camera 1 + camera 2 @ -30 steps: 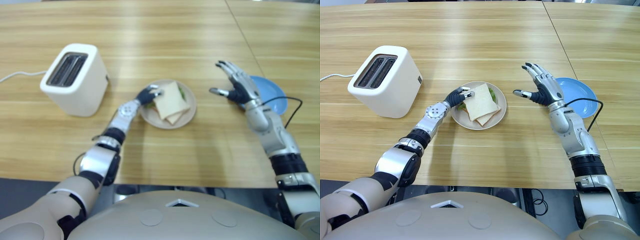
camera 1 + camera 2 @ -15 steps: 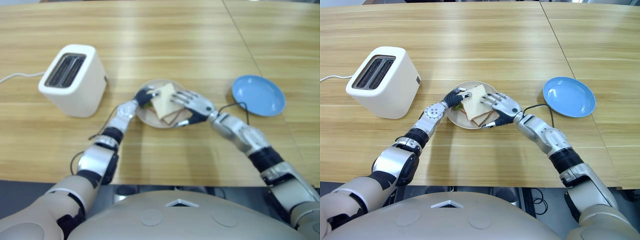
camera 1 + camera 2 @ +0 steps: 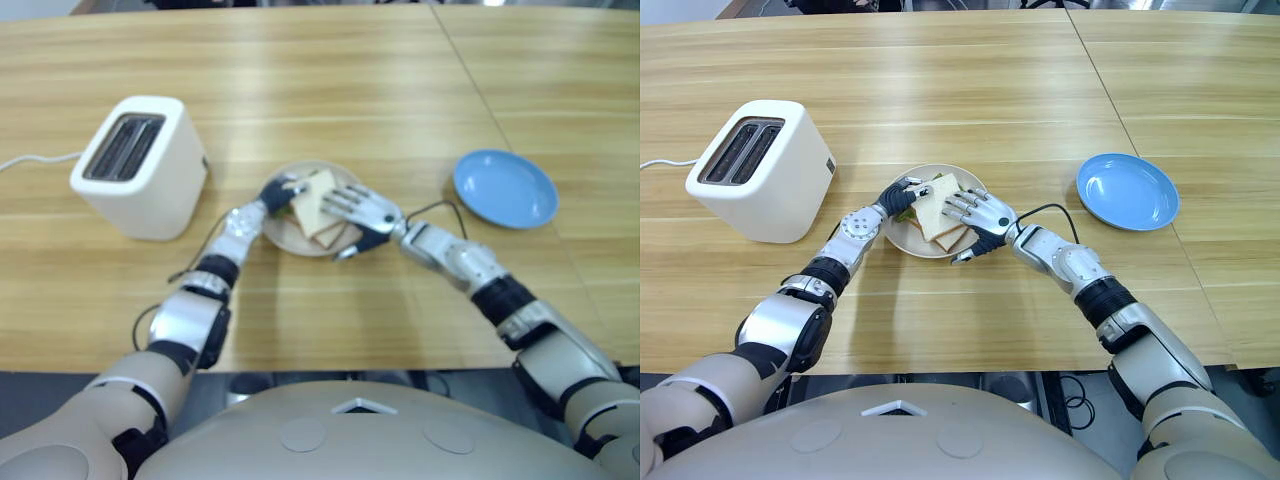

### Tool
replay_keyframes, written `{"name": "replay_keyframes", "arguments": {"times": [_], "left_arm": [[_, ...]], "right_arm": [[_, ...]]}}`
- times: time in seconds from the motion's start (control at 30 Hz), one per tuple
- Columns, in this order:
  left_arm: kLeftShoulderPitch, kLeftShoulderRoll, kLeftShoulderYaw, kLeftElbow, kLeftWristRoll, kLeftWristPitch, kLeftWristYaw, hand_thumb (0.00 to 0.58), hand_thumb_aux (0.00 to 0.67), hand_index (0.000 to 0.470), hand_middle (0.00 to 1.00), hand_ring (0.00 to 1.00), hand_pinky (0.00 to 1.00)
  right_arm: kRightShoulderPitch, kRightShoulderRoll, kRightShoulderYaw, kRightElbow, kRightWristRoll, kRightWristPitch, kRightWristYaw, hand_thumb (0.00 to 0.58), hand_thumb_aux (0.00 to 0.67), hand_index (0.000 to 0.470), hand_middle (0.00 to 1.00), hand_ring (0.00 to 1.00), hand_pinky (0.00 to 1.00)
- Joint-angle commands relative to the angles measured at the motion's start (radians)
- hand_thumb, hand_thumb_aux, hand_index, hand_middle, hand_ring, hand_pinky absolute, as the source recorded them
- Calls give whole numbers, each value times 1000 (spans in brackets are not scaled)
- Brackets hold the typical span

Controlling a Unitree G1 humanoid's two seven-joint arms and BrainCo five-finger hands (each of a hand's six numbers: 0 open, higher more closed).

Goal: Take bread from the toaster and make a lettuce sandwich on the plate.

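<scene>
A beige plate [image 3: 908,242] sits mid-table with a sandwich on it. The top bread slice [image 3: 933,215] lies tilted over a lower slice [image 3: 954,240], and a bit of green lettuce [image 3: 902,214] peeks out at the left. My left hand [image 3: 898,198] is at the plate's left rim, fingers curled on the top slice's left corner. My right hand [image 3: 985,218] rests from the right, fingers spread flat on the top slice's right edge. The white toaster [image 3: 755,170] stands to the left, both slots empty.
A blue plate [image 3: 1127,190] lies to the right of the sandwich plate. The toaster's white cord [image 3: 658,163] runs off the left edge. A black cable [image 3: 1045,210] loops by my right wrist. A table seam [image 3: 1110,100] runs back on the right.
My right hand has swung left from beside the blue plate onto the top bread slice. My left hand has stayed at the slice's corner. The camera has shifted slightly.
</scene>
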Motion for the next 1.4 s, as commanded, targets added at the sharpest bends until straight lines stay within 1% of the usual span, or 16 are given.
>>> {"name": "replay_keyframes", "arguments": {"times": [0.03,0.2,0.33,0.4,0.53,0.73,0.77,0.8,0.83,0.87,0.9,0.93,1.03,1.13,1.27,1.4], "left_arm": [[23,32,-82,-123,137,11,133,0,0,0,0,0,0],[106,127,-115,-477,327,114,302,0,0,0,0,0,0],[185,199,-106,-778,481,259,333,0,0,0,0,0,0],[205,222,-104,-841,521,317,319,0,0,0,0,0,0],[235,257,-86,-884,537,367,309,0,0,0,0,0,0],[286,258,-35,-914,412,335,252,0,0,0,0,0,0],[296,253,-23,-914,375,321,237,0,0,0,0,0,0],[306,253,-17,-916,354,309,230,0,0,0,0,0,0],[315,249,-9,-914,320,292,215,0,0,0,133,133,133],[325,240,3,-913,273,272,195,374,271,186,1000,1000,1000],[336,232,16,-917,226,250,175,549,515,354,1000,1000,1000],[347,227,26,-924,184,228,150,580,670,460,1000,1000,1000],[389,225,46,-975,94,191,89,580,670,460,1000,1000,1000],[439,249,77,-1081,-8,167,5,580,670,460,1000,1000,1000],[549,343,145,-1276,-179,167,-172,580,670,460,1000,1000,1000],[694,476,226,-1461,-298,198,-322,580,670,460,1000,1000,1000]], "right_arm": [[54,26,148,141,-65,-19,77,0,0,0,0,0,0],[62,40,163,181,-65,-11,93,0,0,0,0,0,0],[57,47,167,206,-55,-7,115,0,0,0,0,0,0],[52,49,172,222,-56,-3,119,0,0,0,0,0,0],[45,52,176,237,-47,-5,118,0,0,0,0,0,0],[52,24,108,141,31,-36,39,0,0,0,0,0,0],[57,17,84,108,66,-53,15,322,223,153,0,0,0],[64,7,58,67,100,-75,-17,580,670,460,973,973,973],[72,-2,28,20,133,-94,-47,580,670,460,1000,1000,1000],[86,-12,-7,-29,177,-115,-69,580,670,460,1000,1000,1000],[101,-21,-44,-82,221,-140,-92,580,670,460,1000,1000,1000],[117,-29,-83,-135,271,-163,-104,580,670,460,1000,1000,1000],[165,-58,-201,-292,438,-236,-107,580,670,460,1000,1000,1000],[225,-102,-298,-458,541,-248,-58,580,670,460,1000,1000,1000],[349,-155,-404,-617,670,-204,53,580,670,460,1000,1000,1000],[471,-209,-413,-660,739,-127,223,580,670,460,1000,1000,1000]]}}
